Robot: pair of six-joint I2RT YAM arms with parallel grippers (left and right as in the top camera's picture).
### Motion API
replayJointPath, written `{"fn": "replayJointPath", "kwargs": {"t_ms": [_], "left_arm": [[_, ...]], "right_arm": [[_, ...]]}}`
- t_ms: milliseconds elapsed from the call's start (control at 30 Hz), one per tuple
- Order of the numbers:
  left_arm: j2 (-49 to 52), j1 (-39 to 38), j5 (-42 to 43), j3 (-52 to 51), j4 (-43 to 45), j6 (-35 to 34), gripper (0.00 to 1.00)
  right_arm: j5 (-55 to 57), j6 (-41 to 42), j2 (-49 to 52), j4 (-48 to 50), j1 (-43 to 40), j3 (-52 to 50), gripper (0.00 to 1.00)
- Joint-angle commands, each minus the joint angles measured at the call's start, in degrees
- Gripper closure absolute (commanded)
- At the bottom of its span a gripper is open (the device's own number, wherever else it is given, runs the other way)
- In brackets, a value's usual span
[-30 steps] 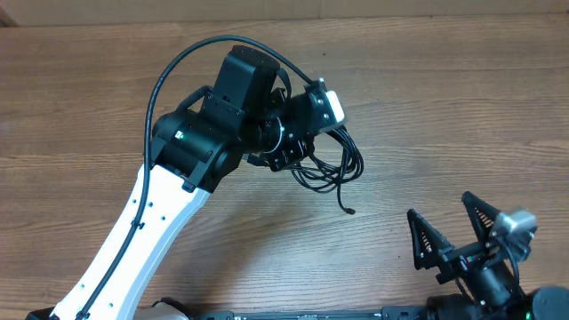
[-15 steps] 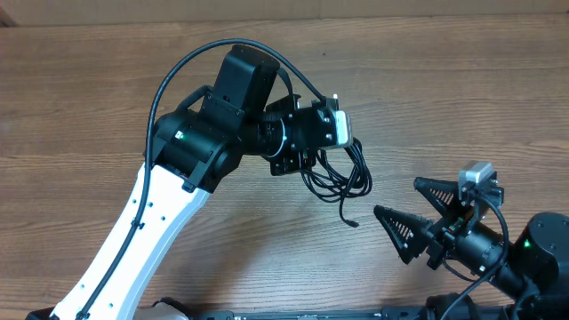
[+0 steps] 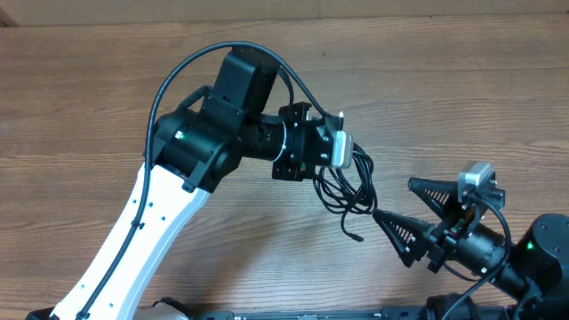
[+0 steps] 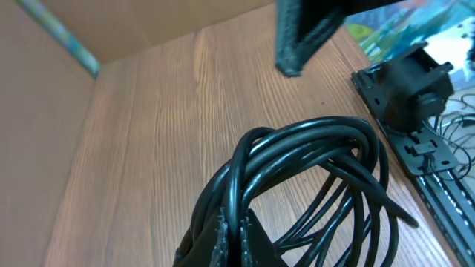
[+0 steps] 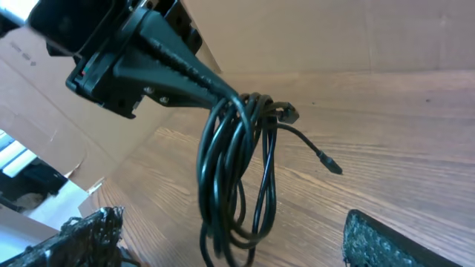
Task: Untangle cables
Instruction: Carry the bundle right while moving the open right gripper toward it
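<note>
left gripper (image 5: 223, 90) has carried the cables (image 3: 351, 182) right and a bit toward the near edge since the earlier frame. right gripper (image 3: 395, 198) has swung from pointing away, at the near right corner, to pointing left at the bundle, and is now just beside it.

left jaws are together, clamped on the top of the cables with several strands pinched at once. the bundle hangs below the fingers as a coil of loose loops. in the right wrist view it looks lifted off the table (image 3: 462, 98); can't tell if the lowest loop touches. one free end with a small plug (image 5: 332, 166) sticks out sideways, apart from the loops. overhead puts it near the right gripper's lower finger. right jaws stand wide apart with nothing between them, and no contact with any strand that i can see.

step in hand, my read: second-grasp setup. left holds the bundle up and right comes in to take a strand. the untangling itself hasn't started, the loops are all in one clump.

the next move likely needs right to close on just the free end or one outer loop, not the whole coil. then it should pull away while left holds its clamp. strands are thin and slack, so it's easy to miss or to catch two. the risk is that pulling tightens a knot instead of freeing it.
</note>
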Motion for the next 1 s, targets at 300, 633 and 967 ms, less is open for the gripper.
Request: {"fn": "replayJointPath", "kwargs": {"t_ms": [300,633,967], "left_arm": [[-1.6,0.0,7.6,1.4,0.3,13.2,0.96],[-1.6,0.0,13.2,1.4,0.3,18.8,0.96],[-1.4,0.0,14.8,1.4,1.6,20.3,0.96]], "right_arm": [[3.7,0.6,-0.1,1.4,0.3,1.4,0.21],[7.5,1.5,0.3,0.4,0.3,0.9,0.25],[3.4,1.5,2.9,0.4,0.3,0.7,0.25]]}}
